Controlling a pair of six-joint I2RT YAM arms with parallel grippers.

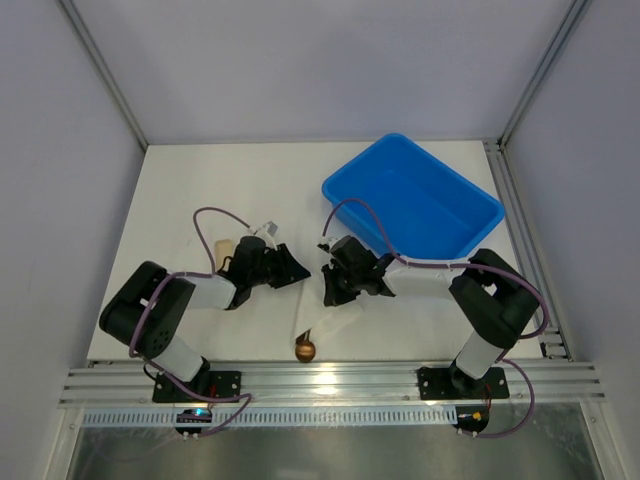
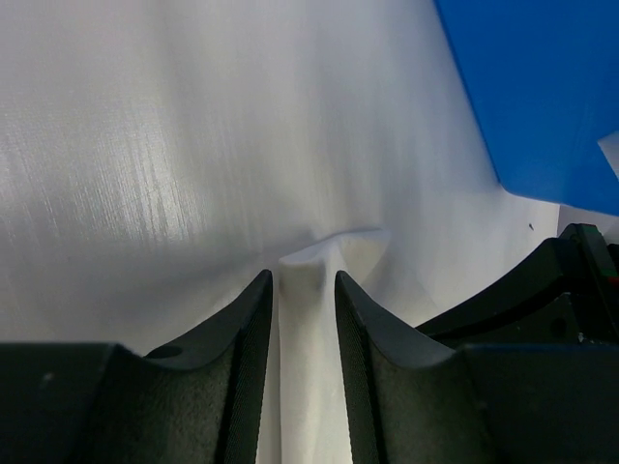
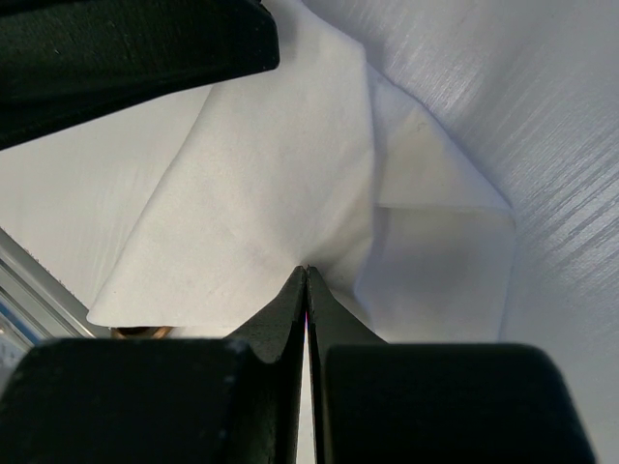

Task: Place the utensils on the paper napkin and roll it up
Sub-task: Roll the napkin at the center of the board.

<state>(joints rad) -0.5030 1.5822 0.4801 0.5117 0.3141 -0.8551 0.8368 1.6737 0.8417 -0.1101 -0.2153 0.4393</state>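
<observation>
The right claw (image 3: 307, 278) is closed tight. The creases of the paper napkin (image 3: 261, 184) run together at its tip, so it seems to pinch a fold of the paper. The left claw (image 2: 305, 288) stands narrow, with a raised ridge of the same napkin between its two fingers (image 2: 242, 338). Whether the pads press this ridge or only stand on both sides of it, I cannot tell.

In the top view the napkin lies crumpled on the table (image 1: 200, 190) near the front edge, below the gap between the two claws. From the right claw it is at about 7 o'clock. From the left claw it is at about 4 o'clock. The round bowl of the spoon (image 1: 305, 349) looks out from the end of the paper at 6 o'clock. The fork is not visible. I judge that it is under the paper, but this is not sure. The blue bin (image 1: 420, 200) is at 1 o'clock from the napkin, well apart from it.

The relation that matters is the long axis of the bundle. It runs from the spoon bowl at 7 o'clock up toward the right claw at 1 o'clock. To roll, the paper must turn across this axis, toward 10 or 4 o'clock. The right claw is at the far end of the axis and the left claw at the side. I judge that the paper is loose, so the spoon may slip out at the near end.
</observation>
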